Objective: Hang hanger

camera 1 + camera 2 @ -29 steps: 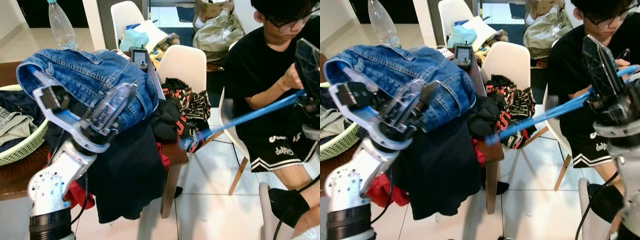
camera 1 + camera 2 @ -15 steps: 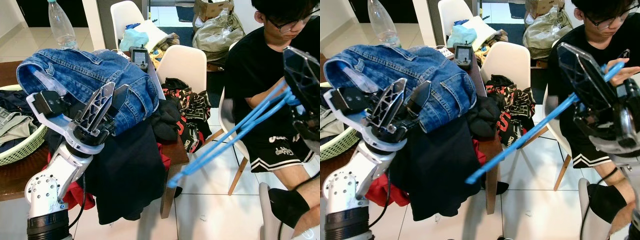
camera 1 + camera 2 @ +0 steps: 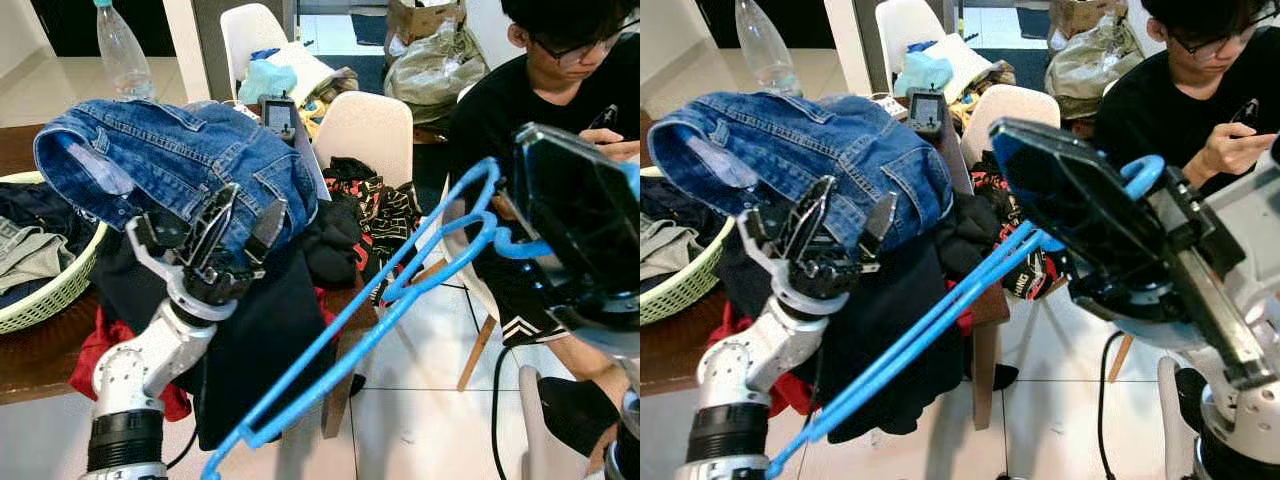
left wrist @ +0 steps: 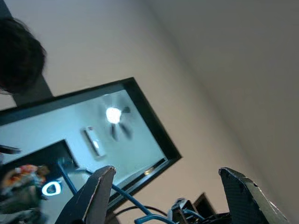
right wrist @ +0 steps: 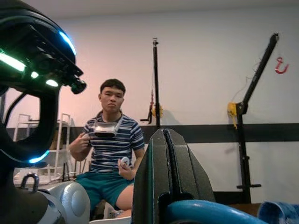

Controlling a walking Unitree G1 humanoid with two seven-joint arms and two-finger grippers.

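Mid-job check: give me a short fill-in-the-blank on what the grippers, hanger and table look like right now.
1. The right gripper has its jaws shut on a hanger coloured ____.
2. The left gripper is raised in front of the table with its jaws ____.
3. The garment heaped on top of the table is a ____ jacket.
4. At the table's far left stands a pale green ____ holding clothes.

Missing words: blue; open; denim; basket

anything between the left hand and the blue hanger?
Nothing solid. In the left eye view the open left hand stands before the denim jacket; the blue hanger, held by the right hand, passes alongside, apart.
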